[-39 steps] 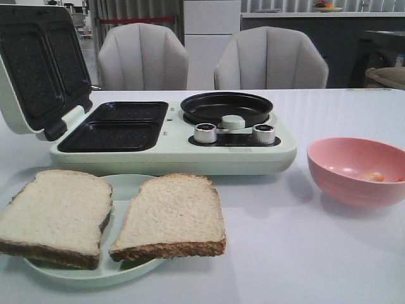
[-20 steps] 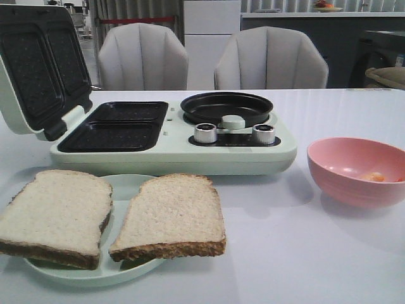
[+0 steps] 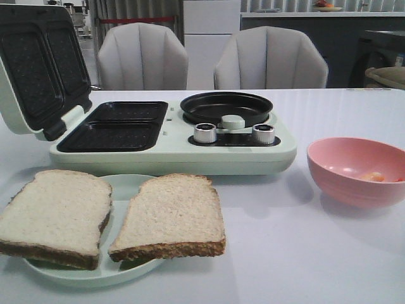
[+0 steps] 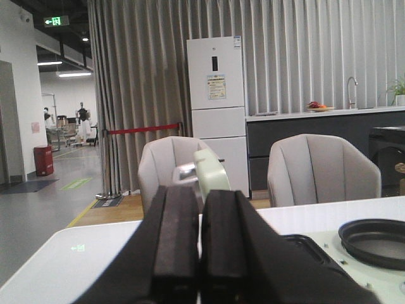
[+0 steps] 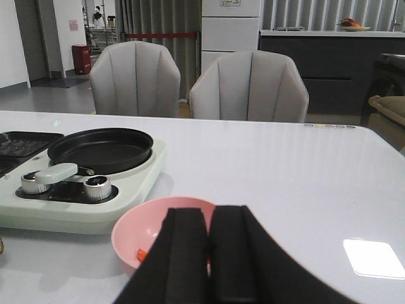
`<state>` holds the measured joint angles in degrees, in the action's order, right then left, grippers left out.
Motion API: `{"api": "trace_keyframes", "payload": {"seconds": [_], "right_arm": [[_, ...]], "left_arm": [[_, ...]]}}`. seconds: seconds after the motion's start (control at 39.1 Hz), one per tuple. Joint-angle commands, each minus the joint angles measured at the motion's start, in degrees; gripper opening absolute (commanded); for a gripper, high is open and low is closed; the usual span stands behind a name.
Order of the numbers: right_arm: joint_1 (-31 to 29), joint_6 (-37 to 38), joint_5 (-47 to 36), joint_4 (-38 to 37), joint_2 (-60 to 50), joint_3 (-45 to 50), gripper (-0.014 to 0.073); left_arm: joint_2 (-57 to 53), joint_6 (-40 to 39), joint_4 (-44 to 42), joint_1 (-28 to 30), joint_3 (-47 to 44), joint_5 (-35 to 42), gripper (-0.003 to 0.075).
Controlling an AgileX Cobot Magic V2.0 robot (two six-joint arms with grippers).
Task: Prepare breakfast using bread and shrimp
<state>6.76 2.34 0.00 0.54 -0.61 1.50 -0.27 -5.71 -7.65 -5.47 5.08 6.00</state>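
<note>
Two bread slices, the left slice [image 3: 56, 215] and the right slice [image 3: 171, 216], lie side by side on a pale green plate [image 3: 126, 186] at the table's front left. Orange-pink shrimp [image 3: 373, 177] lie in a pink bowl [image 3: 354, 171] at the right; the bowl [image 5: 142, 231] and a bit of shrimp [image 5: 141, 254] show in the right wrist view. My left gripper [image 4: 199, 247] is shut and empty, raised in front of the open breakfast maker. My right gripper [image 5: 209, 253] is shut and empty, just in front of the pink bowl. Neither gripper shows in the front view.
A pale green breakfast maker [image 3: 177, 149] stands mid-table with its lid [image 3: 38, 69] raised at the left, two dark sandwich plates [image 3: 117, 126], a round black pan [image 3: 226, 107] and two silver knobs [image 3: 205, 133]. Two grey chairs [image 3: 269, 60] stand behind the table.
</note>
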Motion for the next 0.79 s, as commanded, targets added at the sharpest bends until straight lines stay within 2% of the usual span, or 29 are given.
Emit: {"api": "trace_keyframes", "payload": {"seconds": [0.0,0.05,0.2,0.59,0.67,0.77], "right_arm": [[-0.33,-0.36,-5.09,-0.89,-1.17,-0.92,0.0168],[-0.33,-0.36,-5.09,-0.89,-1.17,-0.92,0.0168],[-0.33,-0.36,-5.09,-0.89,-1.17,-0.92,0.0168],[-0.33,-0.36,-5.09,-0.89,-1.17,-0.92,0.0168],[-0.33,-0.36,-5.09,-0.89,-1.17,-0.92,0.0168],[-0.33,-0.36,-5.09,-0.89,-1.17,-0.92,0.0168]], "left_arm": [[2.10,-0.05,0.91,0.09,7.85,-6.00,0.0114],[4.11,-0.05,1.87,0.09,10.79,-11.67,0.0114],[9.40,-0.05,4.95,0.09,17.03,-21.30,0.0114],[14.19,-0.05,5.98,0.09,17.61,-18.71,0.0123],[14.21,-0.05,5.98,0.09,17.61,-18.61,0.0174],[14.21,-0.05,5.73,0.09,17.86,-18.88,0.0333]]}}
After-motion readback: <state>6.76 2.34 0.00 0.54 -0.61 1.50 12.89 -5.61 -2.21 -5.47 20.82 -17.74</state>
